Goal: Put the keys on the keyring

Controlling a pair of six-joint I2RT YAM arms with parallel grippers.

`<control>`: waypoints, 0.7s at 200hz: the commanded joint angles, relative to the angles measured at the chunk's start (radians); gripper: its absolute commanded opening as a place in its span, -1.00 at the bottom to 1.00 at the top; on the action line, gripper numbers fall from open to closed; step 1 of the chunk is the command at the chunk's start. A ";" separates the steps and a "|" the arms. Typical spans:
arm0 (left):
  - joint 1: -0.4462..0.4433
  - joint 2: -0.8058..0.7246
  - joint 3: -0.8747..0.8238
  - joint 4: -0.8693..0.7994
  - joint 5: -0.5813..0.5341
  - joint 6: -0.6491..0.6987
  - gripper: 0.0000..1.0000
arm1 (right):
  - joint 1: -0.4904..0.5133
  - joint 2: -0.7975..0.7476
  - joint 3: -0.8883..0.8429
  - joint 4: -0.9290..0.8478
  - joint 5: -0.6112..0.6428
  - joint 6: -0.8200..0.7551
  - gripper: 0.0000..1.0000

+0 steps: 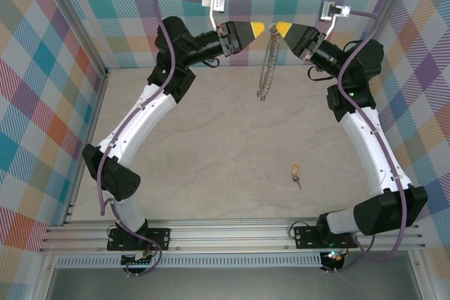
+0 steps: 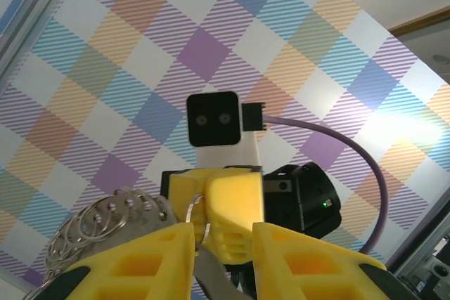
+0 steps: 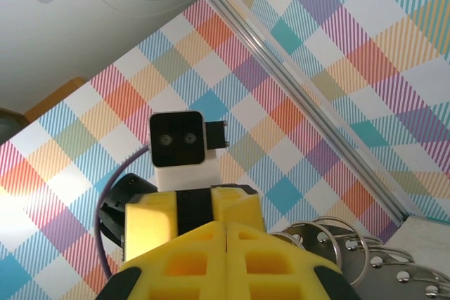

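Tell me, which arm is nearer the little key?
Right. The key lies on the table close to the right arm's base; the left arm is across the table from it.

Bright, even light; faint soft shadows on the desk. Glare whitens the checked wall in the left wrist view.

A robotics lab test cell: plaid walls, aluminium rail, pale tabletop.
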 commanded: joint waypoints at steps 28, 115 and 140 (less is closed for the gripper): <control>-0.018 0.021 0.034 0.043 0.015 -0.016 -0.39 | 0.007 0.003 0.006 0.098 0.020 0.030 -1.00; -0.038 0.048 0.078 0.044 0.017 -0.016 -0.41 | 0.007 0.014 0.002 0.110 0.017 0.048 -1.00; -0.041 0.053 0.086 0.040 0.019 -0.015 -0.49 | 0.009 0.013 -0.002 0.112 0.018 0.050 -1.00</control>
